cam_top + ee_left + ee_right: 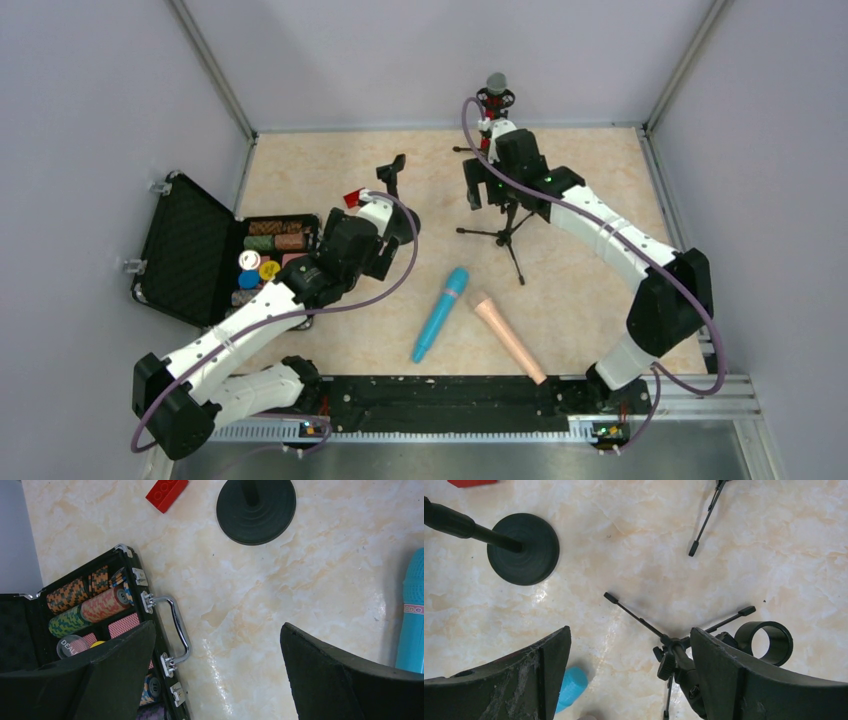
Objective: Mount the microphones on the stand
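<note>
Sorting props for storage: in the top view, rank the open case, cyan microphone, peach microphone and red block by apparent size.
1. open case, largest.
2. cyan microphone and peach microphone: similar length, too close to rank.
3. red block, smallest.

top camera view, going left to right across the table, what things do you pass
open chip case → red block → black round-base stand → cyan microphone → peach-pink microphone

2 arms outstretched, left gripper (215, 650) and right gripper (630, 645) with jaws apart
</note>
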